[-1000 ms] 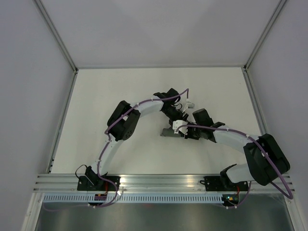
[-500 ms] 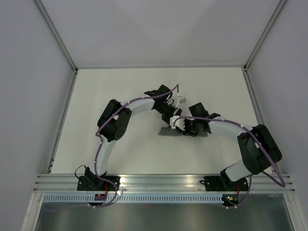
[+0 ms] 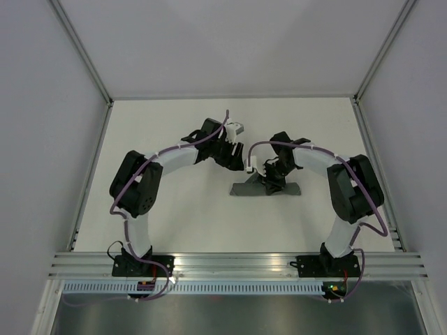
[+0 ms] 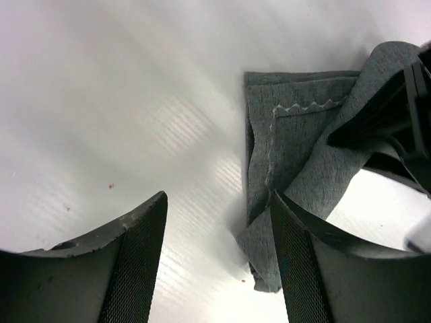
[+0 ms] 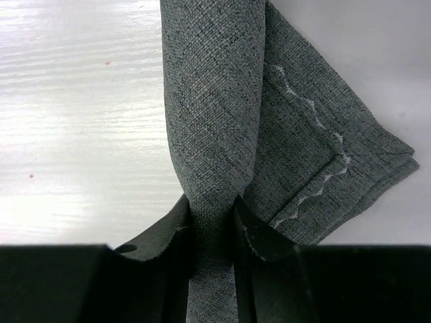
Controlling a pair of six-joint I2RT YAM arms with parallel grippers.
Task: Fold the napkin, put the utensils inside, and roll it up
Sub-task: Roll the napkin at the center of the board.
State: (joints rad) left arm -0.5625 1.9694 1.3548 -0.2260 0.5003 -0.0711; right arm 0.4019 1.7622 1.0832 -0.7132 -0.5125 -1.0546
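The left gripper [image 4: 217,202] stands wide open and holds nothing. Its two black mesh-faced fingers [image 4: 135,256] hang above the bare white worktop [image 3: 174,125], just beside the end of the dark charcoal-grey fabric napkin [image 4: 296,148] with the pale zigzag stitch line.

The right gripper [image 5: 212,222] is clenched on a raised ridge of that napkin [image 5: 215,101], with the cloth pinched tight between both fingers [image 5: 168,229] and a flat stitched corner spreading out beside the ridge.

From above, the napkin [image 3: 269,190] lies as a narrow bunched strip near the middle of the worktop, slightly toward the right edge. The right gripper [image 3: 269,174] is on it and the left gripper [image 3: 234,152] is near its far-left end.
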